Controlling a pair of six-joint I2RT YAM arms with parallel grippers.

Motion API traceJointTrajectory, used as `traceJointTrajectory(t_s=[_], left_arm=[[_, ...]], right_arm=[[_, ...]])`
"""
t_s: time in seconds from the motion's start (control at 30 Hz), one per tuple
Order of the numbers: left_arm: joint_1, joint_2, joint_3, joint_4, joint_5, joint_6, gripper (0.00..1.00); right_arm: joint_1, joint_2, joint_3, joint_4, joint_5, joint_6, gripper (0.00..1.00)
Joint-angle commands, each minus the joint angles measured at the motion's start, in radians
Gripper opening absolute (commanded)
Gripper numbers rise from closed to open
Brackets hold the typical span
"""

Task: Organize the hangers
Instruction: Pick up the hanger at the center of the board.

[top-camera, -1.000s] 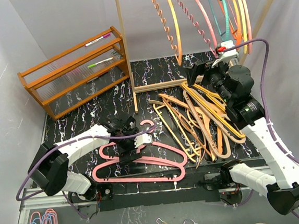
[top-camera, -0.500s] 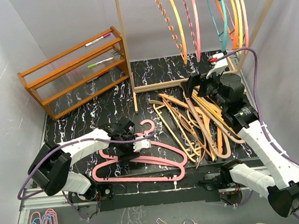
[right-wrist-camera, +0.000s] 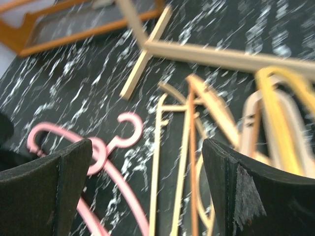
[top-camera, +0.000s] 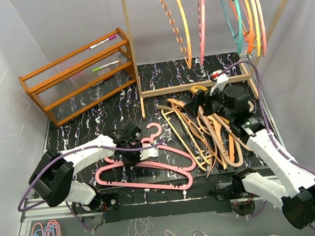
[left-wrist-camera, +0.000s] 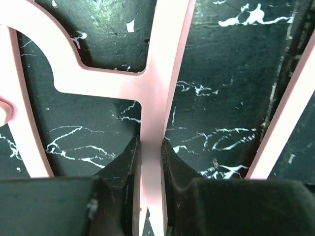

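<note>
Left gripper (left-wrist-camera: 150, 151) clamped on pink hanger (left-wrist-camera: 158, 73); right gripper (right-wrist-camera: 147, 169) spread, seemingly empty

With the middle of the bench (top-camera: 76, 130) as the dial's centre and twelve o'clock pointing away from the arm bases, the shelf rack (top-camera: 79, 75) stood at ten o'clock. The tall frame (top-camera: 131, 48) stood from twelve to two o'clock. Its foot bar rested on the bench just behind the pile of hangers (top-camera: 203, 130), which lay overlapping at three o'clock. The hung hangers (top-camera: 236, 11) were on the frame's rail, above the pile's far end. Two overlapping pink hangers lay flat at seven o'clock, their hooks toward twelve and their right ends near the pile. The left gripper (top-camera: 133, 147) sat on the neck of one, and the right gripper (top-camera: 200, 100) hovered over the pile's far end.
</note>
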State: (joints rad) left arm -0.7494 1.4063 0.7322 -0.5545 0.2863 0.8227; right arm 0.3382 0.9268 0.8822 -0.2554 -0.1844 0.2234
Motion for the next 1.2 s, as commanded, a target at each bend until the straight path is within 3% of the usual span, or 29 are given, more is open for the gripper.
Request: traceJointTrajectory(t_s=[0.0,0.3,0.67,0.97,1.17], left_arm=[[-0.005,-0.081,0.121,-0.146,0.047,0.018,0.00],[-0.005,-0.091,0.339,-0.262,-0.032,0.026,0.00],[-0.005,-0.090,0.354,-0.217,-0.194,0.090,0.00],[0.011,-0.054,0.449,-0.210,-0.225,0.110,0.00],[0.017,-0.032,0.519,-0.233,-0.203,0.103,0.00]], right_arm=[[0.000,0.038,-0.122,0.116,-0.298,0.084,0.98],[0.001,0.077,-0.332,0.316,-0.571,0.201,0.98],[0.000,0.107,-0.408,0.451,-0.708,0.329,0.97],[0.002,0.057,-0.456,0.362,-0.634,0.296,0.96],[0.003,0.044,-0.515,0.409,-0.577,0.299,0.96]])
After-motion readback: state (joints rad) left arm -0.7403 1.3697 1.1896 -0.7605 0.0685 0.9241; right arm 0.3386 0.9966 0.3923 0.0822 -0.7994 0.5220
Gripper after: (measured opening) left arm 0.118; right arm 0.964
